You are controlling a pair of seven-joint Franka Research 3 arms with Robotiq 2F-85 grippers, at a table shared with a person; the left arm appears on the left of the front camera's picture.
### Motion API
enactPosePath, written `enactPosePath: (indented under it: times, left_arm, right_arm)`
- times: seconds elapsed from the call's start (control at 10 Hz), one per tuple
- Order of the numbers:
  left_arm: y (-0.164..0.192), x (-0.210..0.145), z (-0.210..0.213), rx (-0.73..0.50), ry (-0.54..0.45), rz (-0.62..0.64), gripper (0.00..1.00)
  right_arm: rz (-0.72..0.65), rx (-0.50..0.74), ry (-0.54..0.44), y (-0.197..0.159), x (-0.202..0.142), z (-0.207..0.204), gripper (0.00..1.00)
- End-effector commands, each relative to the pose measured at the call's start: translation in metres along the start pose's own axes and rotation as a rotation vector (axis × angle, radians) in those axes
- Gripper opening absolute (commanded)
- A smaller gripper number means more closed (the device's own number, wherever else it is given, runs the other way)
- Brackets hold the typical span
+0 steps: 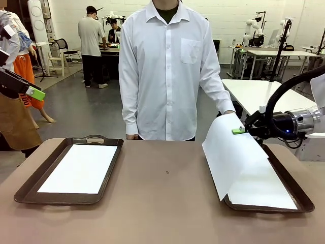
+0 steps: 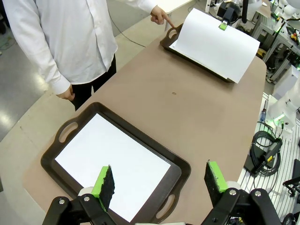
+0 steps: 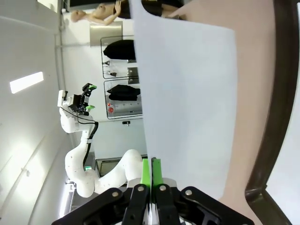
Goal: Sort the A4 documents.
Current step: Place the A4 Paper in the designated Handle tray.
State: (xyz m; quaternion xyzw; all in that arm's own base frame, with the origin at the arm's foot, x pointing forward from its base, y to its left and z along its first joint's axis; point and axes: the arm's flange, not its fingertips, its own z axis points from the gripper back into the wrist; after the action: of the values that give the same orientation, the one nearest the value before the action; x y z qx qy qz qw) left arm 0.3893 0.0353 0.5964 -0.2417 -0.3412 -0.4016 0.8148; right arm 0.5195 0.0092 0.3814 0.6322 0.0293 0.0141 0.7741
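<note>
Right wrist view: green pads point(image 3: 151, 172) pressed together on the edge of a white A4 sheet point(image 3: 187, 93), no gap visible between them. The sheet runs up and away from the fingers, with the dark rim of the right tray point(image 3: 276, 108) alongside it.

Front view: the right gripper point(image 1: 238, 130) pinches that lifted sheet point(image 1: 231, 152) at its upper far edge. The sheet hangs tilted, its top raised, its lower part draping over the left rim of the right tray point(image 1: 289, 179) toward the tabletop. More white paper point(image 1: 264, 189) lies flat inside that tray. The person's hand point(image 1: 229, 113) sits just behind the raised sheet, near the tray's far end.

Left wrist view: the left gripper point(image 2: 159, 180) has its two green-padded fingers point(image 2: 104, 180) spread wide, nothing between them. It hangs above the left tray point(image 2: 180, 166), apart from it. A single white sheet point(image 2: 112, 161) lies flat in this tray, roughly filling its floor.

Front view again: the left gripper's green tip point(image 1: 35, 93) shows at the left edge, well above the brown table point(image 1: 167, 203). The left tray point(image 1: 30, 190) rests on the table's left side, the right tray on its right side, bare tabletop between them. The person in a white shirt point(image 1: 165, 66) stands at the far edge.
</note>
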Motion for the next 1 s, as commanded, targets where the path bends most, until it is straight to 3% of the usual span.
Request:
enactPosePath:
  times: [0.0, 0.2, 0.4, 0.9]
  left_arm:
    - [-0.001, 0.001, 0.000, 0.002, 0.002, -0.001, 1.00]
    - [-0.001, 0.001, 0.000, 0.002, 0.002, -0.001, 1.00]
    - [-0.001, 0.001, 0.000, 0.002, 0.002, -0.001, 1.00]
    - [-0.001, 0.001, 0.000, 0.002, 0.002, -0.001, 1.00]
  right_arm:
    - [0.017, -0.062, 0.032, -0.017, 0.007, 0.014, 0.01]
    - [-0.031, -0.207, -0.003, -0.036, 0.008, 0.031, 0.01]
    - [-0.043, -0.241, 0.006, -0.044, 0.009, 0.042, 0.01]
    - [-0.108, -0.508, -0.029, -0.057, 0.005, 0.065, 0.01]
